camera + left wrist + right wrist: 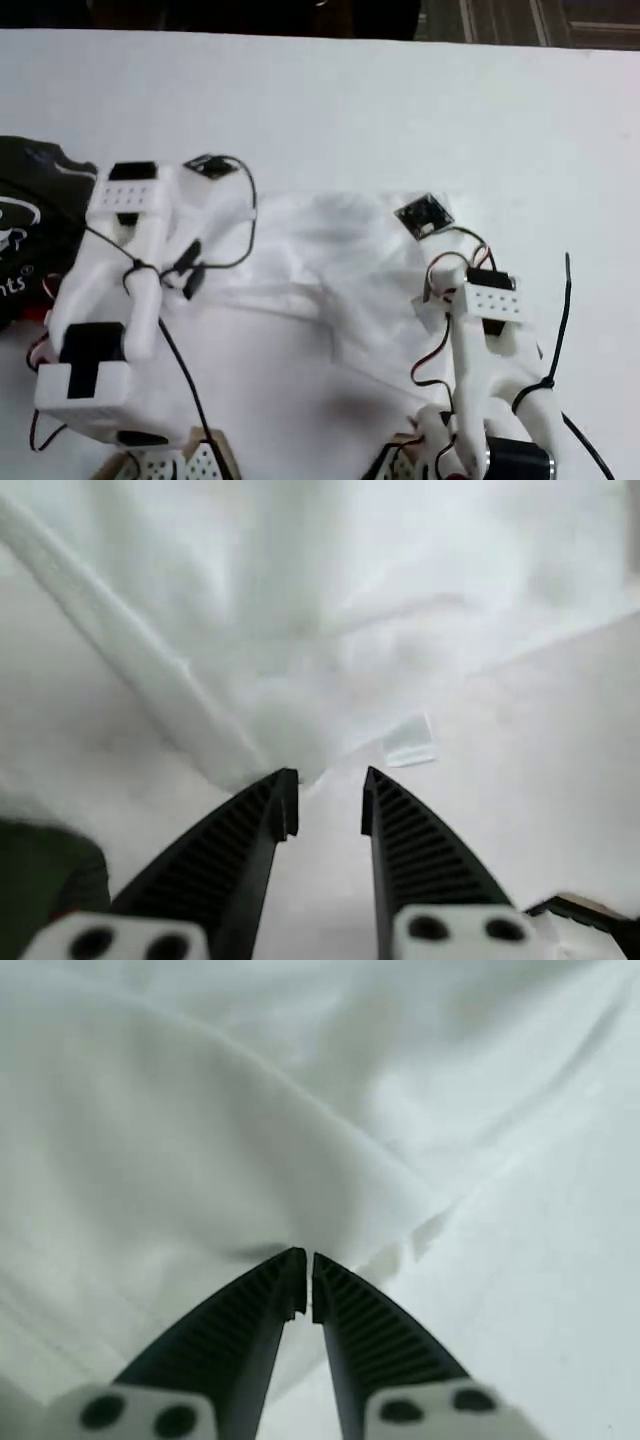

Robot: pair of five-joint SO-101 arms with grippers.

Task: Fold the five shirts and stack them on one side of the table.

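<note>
A white shirt (320, 250) lies crumpled and partly spread on the white table (400, 100), between the two arms. In the left wrist view my left gripper (328, 800) is open, its tips at a folded edge of the white shirt (300, 630), with a point of cloth reaching into the gap. A small white tag (408, 742) lies just beyond it. My right gripper (305, 1260) is nearly shut, its tips just short of a raised fold of the white shirt (200, 1140). A black shirt (25, 240) with white print lies bunched at the table's left edge.
The far half of the table is bare white surface. The arm bases and loose black cables (190, 380) sit along the near edge. A dark room edge shows beyond the table's far side.
</note>
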